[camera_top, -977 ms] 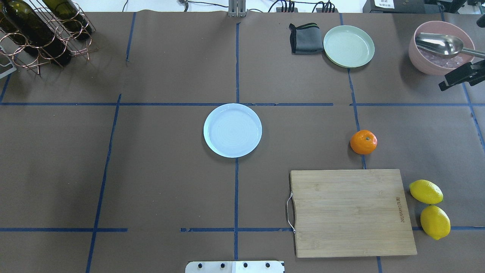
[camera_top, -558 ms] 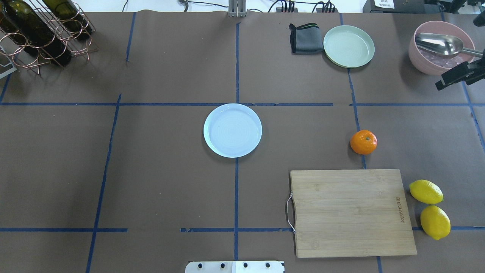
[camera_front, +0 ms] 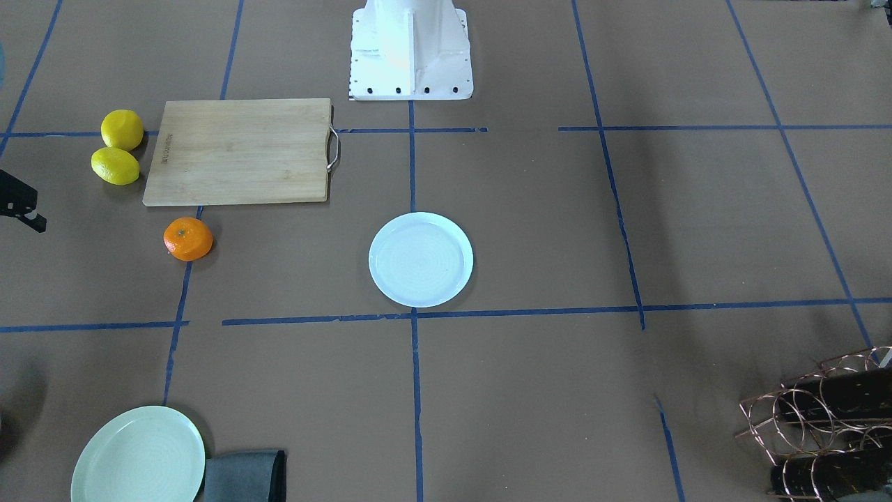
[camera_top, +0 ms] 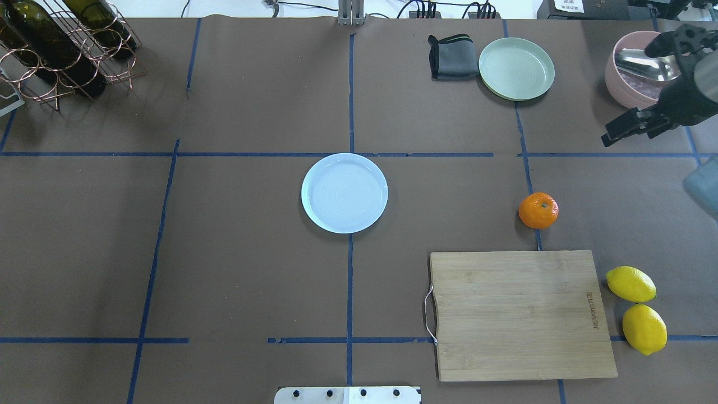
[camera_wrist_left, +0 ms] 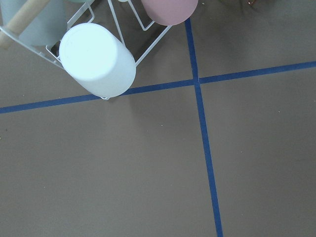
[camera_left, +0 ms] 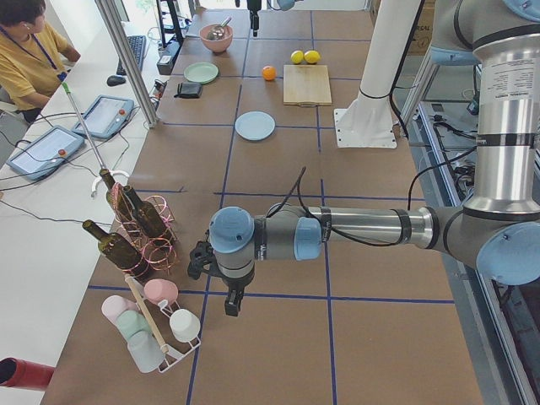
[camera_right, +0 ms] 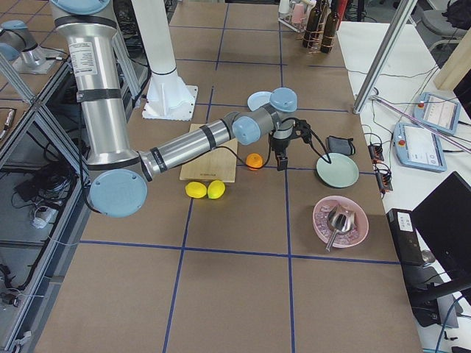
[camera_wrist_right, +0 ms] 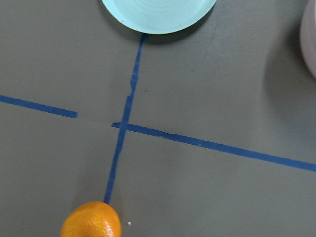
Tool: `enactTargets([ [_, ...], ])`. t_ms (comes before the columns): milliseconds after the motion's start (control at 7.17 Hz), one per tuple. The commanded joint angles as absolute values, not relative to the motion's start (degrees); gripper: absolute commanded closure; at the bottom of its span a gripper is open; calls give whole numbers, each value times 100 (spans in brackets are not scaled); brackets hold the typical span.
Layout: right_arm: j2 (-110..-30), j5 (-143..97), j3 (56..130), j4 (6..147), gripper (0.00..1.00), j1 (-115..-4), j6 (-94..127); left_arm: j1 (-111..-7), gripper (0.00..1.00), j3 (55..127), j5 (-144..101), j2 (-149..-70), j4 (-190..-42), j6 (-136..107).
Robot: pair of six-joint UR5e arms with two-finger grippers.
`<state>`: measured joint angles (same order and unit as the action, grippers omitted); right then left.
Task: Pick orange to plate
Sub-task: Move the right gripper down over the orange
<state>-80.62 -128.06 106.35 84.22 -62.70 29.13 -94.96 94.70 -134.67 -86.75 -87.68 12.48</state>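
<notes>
The orange rests on the brown table just beyond the cutting board's far edge; it also shows at the bottom of the right wrist view. The pale bluish-white plate lies empty at the table's middle, well to the orange's left. My right gripper hangs above the table, beyond and to the right of the orange, beside the pink bowl; its fingers look open and hold nothing. My left gripper shows only in the exterior left view, far off near the cup rack; whether it is open or shut I cannot tell.
A wooden cutting board lies near the orange, with two lemons at its right. A mint-green plate, a grey cloth and a pink bowl with a spoon stand at the back right. A bottle rack fills the back left.
My right gripper has moved leftward from the view's right edge, further over the table past the pink bowl. The orange, the plate and everything else stay put.
</notes>
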Motion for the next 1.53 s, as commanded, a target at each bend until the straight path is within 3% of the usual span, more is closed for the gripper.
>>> enactTargets([
  [0, -7937, -12228, 10583, 7678, 0, -5261, 4230, -9501, 0, 9501, -13482, -8675, -8771, 1248],
  [279, -8015, -11238, 10547, 7304, 0, -4477, 4798, -9501, 0, 9501, -13491, -8675, -8780, 1248],
  [1395, -8060, -10864, 10064, 7295, 0, -4070, 4790, -9510, 0, 9545, -13509, -8666, -8780, 1248],
])
